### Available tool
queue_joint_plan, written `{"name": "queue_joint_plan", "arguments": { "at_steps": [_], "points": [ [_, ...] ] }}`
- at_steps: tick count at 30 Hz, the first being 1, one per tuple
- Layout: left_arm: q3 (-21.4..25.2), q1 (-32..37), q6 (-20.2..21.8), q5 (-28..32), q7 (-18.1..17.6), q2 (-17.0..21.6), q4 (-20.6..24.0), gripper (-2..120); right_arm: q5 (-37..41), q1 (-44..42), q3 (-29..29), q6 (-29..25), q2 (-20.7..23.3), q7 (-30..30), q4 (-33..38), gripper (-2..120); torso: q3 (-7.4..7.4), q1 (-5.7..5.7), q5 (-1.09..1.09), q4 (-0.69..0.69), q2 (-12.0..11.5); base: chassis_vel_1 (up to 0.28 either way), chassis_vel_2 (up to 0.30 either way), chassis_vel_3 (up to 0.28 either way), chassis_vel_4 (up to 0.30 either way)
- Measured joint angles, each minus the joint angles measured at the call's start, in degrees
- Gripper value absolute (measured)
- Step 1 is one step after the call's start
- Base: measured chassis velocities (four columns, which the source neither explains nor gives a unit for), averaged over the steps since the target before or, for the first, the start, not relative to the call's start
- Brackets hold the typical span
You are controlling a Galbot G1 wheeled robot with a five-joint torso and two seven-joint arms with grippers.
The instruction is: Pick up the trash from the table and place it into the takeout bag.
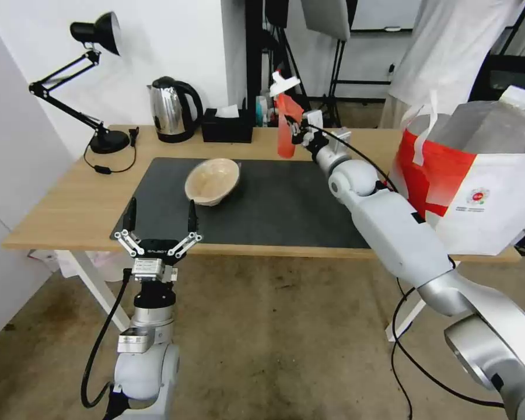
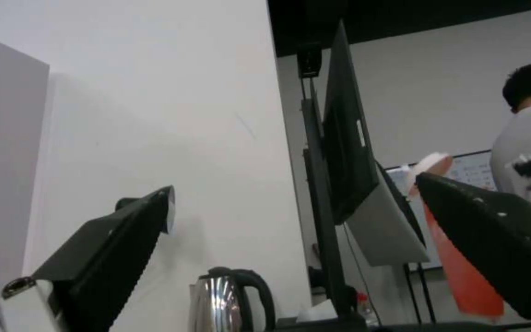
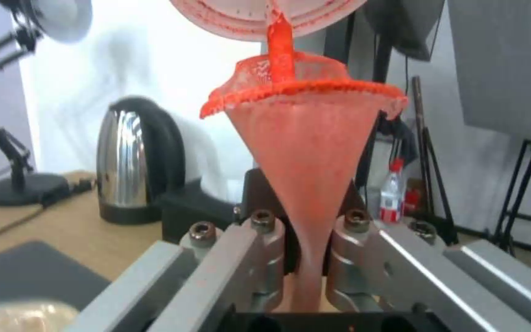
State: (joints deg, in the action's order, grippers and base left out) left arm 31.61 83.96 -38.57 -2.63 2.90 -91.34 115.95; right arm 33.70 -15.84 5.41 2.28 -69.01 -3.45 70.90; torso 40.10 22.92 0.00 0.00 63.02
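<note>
The cup (image 1: 286, 125), upper middle of the head picture, is translucent red with a white lid; its rim looks ragged and lacy in the right wrist picture. The bowl (image 1: 212, 181), left of centre, is beige. It lies on a dark grey mat (image 1: 286, 204) over the light-wood table (image 1: 70, 204). The bag (image 1: 478, 181) at right is white with red panels, silver lining and a small round logo. The kettle (image 1: 172, 109) is shiny steel and black.

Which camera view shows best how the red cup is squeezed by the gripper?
The right wrist view: the right gripper pinches the red cup flat, its white lid hanging open. The head view shows the cup raised above the table. The left wrist view catches a red sliver.
</note>
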Motion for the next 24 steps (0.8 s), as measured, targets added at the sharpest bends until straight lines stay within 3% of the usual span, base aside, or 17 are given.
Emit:
{"name": "queue_joint_plan", "arguments": {
  "at_steps": [8, 15, 24],
  "points": [
    [0.1, -0.3, 0.3, -0.2, 0.0, 0.0, 0.2, 100, 1.6, 0.5, -2.1, 2.2, 1.9, 1.1, 6.7, 2, 0.00, 0.00, 0.00, 0.00, 0.0, 0.000, 0.000, 0.000, 0.000],
    [0.4, -0.1, 0.4, -0.2, 0.0, 0.0, 0.4, 100, 4.1, 0.8, -4.7, 6.9, 6.1, 3.7, 16.4, 2, 0.00, 0.00, 0.00, -0.01, 0.0, 0.000, 0.000, 0.000, 0.000],
    [0.3, 0.3, 0.4, -0.3, 0.0, 0.0, 0.5, 100, 5.4, 0.2, -8.3, 9.0, 10.9, 5.0, 20.7, 2, 0.00, 0.00, 0.01, 0.00, 0.0, 0.000, 0.000, 0.000, 0.000]
  ]
}}
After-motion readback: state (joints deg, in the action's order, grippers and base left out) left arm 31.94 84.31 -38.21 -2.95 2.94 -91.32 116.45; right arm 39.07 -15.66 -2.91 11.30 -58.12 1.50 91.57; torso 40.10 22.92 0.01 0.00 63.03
